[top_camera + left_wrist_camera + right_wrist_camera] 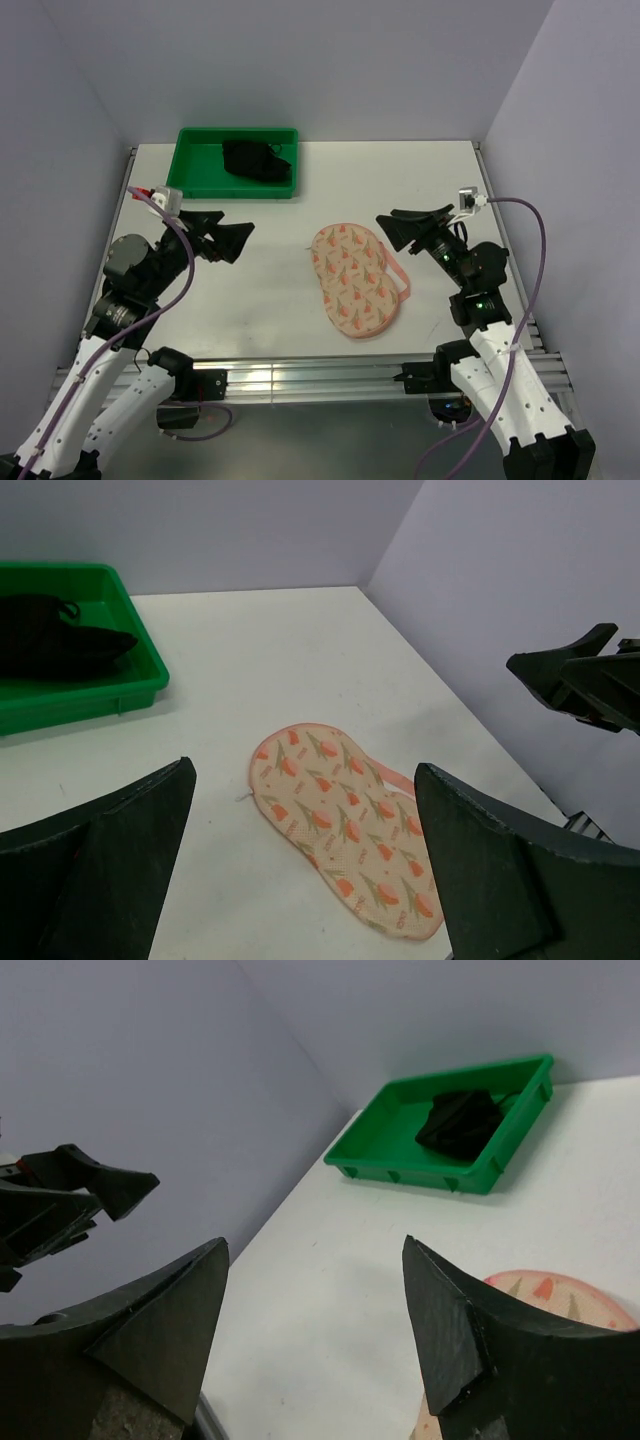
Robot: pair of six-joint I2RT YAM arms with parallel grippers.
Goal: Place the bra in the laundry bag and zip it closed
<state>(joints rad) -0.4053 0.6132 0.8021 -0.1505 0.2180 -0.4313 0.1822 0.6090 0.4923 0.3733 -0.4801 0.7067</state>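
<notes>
The black bra point(256, 160) lies bunched in the green tray point(195, 175) at the back left; it also shows in the left wrist view point(55, 640) and the right wrist view point(460, 1120). The pink printed laundry bag point(352, 278) lies flat in the middle of the table, also in the left wrist view point(345, 825), with its edge in the right wrist view point(560, 1295). My left gripper point(240, 240) is open and empty, left of the bag. My right gripper point(388, 228) is open and empty, right of the bag.
The green tray point(100, 695) stands at the table's back left corner. Grey walls close the table on the left, back and right. A metal rail point(300, 375) runs along the near edge.
</notes>
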